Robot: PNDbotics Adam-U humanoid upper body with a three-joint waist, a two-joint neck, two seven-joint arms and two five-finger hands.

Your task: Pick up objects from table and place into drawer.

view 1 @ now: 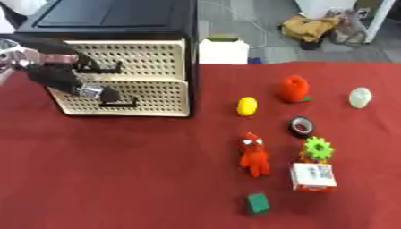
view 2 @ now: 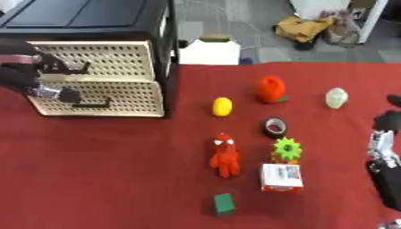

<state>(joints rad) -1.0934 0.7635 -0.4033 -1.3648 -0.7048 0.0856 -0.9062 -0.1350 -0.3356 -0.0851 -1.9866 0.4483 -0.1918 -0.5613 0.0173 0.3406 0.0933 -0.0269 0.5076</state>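
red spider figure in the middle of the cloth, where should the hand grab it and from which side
Judging from its pose, take the red figure across its narrow middle, coming straight down from above. It lies flat on the red cloth with its head toward the drawer unit, and its torso is slimmer than its spread legs. The cloth to its left is bare, while a green gear sits on its right.

right hand (view 2: 385, 156) cut by edge, box label (view 1: 315, 173) unreadable

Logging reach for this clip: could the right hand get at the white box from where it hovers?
Probably yes: the right hand hovers open at the table's right edge, and only bare cloth lies between it and the white box.
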